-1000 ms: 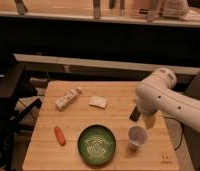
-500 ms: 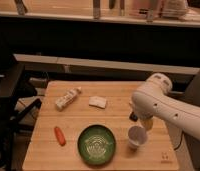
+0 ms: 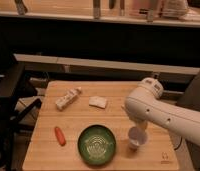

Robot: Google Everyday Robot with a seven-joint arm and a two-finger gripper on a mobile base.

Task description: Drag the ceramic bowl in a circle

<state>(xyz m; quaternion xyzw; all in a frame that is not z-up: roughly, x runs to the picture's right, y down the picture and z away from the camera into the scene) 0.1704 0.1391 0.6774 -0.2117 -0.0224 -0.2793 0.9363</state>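
The ceramic bowl [image 3: 96, 144], dark green with a pale ring pattern inside, sits on the wooden table [image 3: 83, 119] near its front edge, just left of centre. My gripper [image 3: 136, 124] hangs at the end of the white arm [image 3: 158, 112], right of the bowl and just over a small white cup [image 3: 137, 138]. The arm's bulk hides most of the gripper. It stands open, holds nothing, and is clear of the bowl.
An orange carrot [image 3: 59, 135] lies left of the bowl. A tan wrapped packet [image 3: 68, 98] and a small white piece [image 3: 98, 102] lie further back. A dark chair or frame [image 3: 10, 105] stands at the table's left.
The arm has swung left and down toward the front of the table, bringing the gripper lower over the white cup. The bowl and the other things have not moved.
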